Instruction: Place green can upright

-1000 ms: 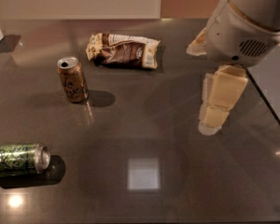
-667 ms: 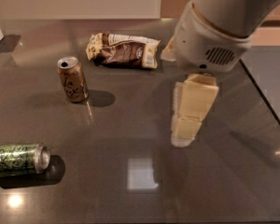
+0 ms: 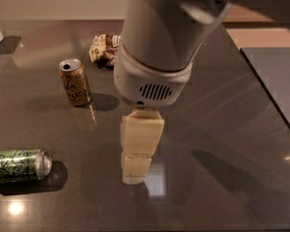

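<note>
Empty, the gripper (image 3: pixel 134 177) hangs over the middle of the table (image 3: pixel 222 129); it is wide open. Well to its left, near the front edge, the green can (image 3: pixel 17 166) lies on its side, so by my reckoning nothing is done: reaching, grasping and standing it up are all left to do. Farther back stands 1 brown-gold can (image 3: pixel 75 81), then a snack packet (image 3: pixel 104 50).

Likely an office break area or kitchenette: a dark, glossy stone-like worktop (image 3: pixel 222 129) runs to a plain pale wall (image 3: pixel 58 1) at the far side and carries a green can (image 3: pixel 19 165), a brown-gold can (image 3: pixel 75 82) and a snack bag (image 3: pixel 104 50), the robot's tool (image 3: pixel 134 177) hanging over its middle.
</note>
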`<state>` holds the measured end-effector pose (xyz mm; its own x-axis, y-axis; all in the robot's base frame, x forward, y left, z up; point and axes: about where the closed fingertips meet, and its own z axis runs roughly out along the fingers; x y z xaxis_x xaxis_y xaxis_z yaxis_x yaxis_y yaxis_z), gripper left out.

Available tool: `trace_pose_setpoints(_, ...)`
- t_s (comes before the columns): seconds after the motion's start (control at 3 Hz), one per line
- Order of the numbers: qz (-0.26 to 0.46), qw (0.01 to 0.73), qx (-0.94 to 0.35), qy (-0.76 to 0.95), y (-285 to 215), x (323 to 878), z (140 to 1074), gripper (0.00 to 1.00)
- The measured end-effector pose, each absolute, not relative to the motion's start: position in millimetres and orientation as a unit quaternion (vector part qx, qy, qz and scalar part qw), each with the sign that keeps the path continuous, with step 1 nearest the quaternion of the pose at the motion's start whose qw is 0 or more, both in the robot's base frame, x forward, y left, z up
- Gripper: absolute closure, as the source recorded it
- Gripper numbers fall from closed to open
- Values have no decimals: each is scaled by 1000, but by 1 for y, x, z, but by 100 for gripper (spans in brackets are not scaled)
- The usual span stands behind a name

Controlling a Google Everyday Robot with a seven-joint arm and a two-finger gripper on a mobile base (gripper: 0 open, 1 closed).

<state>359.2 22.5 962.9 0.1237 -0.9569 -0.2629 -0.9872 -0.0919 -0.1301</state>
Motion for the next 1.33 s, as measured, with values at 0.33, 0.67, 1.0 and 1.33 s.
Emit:
trace_pose_setpoints(0.33,65,120,-744,654,57,355,943,0)
trace_pose_setpoints(0.67,82,105,-749,649,88,358,920,0)
trace_pose_setpoints(1.0,93,93,-753,645,111,364,899,0)
trace_pose_setpoints(1.33,80,85,-767,631,188,377,865,0)
